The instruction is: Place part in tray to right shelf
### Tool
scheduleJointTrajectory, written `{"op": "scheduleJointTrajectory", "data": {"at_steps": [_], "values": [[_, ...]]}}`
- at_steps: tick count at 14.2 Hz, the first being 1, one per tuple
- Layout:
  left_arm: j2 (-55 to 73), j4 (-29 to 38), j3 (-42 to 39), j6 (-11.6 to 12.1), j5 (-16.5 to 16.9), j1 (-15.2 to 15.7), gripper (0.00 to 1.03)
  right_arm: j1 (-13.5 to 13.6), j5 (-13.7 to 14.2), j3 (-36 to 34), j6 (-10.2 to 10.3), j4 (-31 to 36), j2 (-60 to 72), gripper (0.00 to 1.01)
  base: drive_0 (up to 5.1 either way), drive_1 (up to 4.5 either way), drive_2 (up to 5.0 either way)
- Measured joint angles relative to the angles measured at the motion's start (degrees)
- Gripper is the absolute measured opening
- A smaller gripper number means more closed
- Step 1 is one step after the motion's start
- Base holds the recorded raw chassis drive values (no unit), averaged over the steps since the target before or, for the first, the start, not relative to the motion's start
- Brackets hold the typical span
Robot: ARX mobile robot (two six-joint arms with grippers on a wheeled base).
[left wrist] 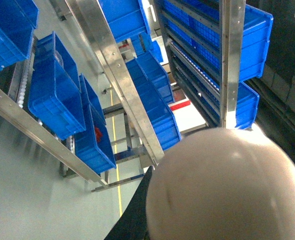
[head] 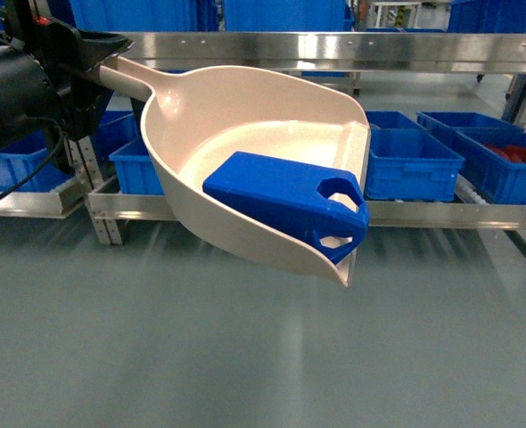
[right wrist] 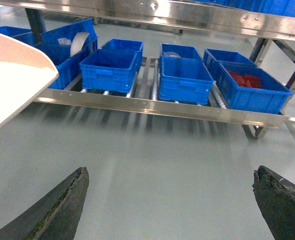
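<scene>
At upper left of the head view, the left gripper (head: 102,55) clamps the tray (head: 245,116) by its handle, the part (head: 285,201) lying inside at centre frame. The right gripper (right wrist: 177,200) gapes wide over bare floor, the right shelf (right wrist: 162,107) behind it.

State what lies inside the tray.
The blue part lies in the tray, its holed lug at the front lip. The tray floor beneath it is hidden.
</scene>
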Motion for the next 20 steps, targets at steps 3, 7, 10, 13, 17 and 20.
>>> {"op": "scheduleJointTrajectory", "data": {"at_steps": [3,7,10,13,17,20], "values": [[0.0,0.0,0.0,0.0,0.3,-0.5,0.14,0.0,0.0,0.0,0.0,0.0,0.0,0.98,-0.9,-0.94,-0.9],[0.0,0.0,0.0,0.0,-0.3,0.3,0.14,0.0,0.0,0.0,0.0,0.0,0.0,0.98,0.0,0.0,0.0],[0.0,0.0,0.0,0.0,-0.1,0.1,0.14,0.0,0.0,0.0,0.0,0.0,0.0,0.98,0.0,0.0,0.0],[0.0,0.2,0.0,0.0,-0.1,0.1,0.14,0.0,0.0,0.0,0.0,0.1,0.0,0.98,0.0,0.0,0.0],[0.0,0.1,0.0,0.0,-0.1,0.1,0.14,0.0,0.0,0.0,0.0,0.0,0.0,0.98,0.0,0.0,0.0],[0.0,0.0,0.0,0.0,-0.1,0.1,0.14,0.0,0.0,0.0,0.0,0.0,0.0,0.98,0.0,0.0,0.0]]}}
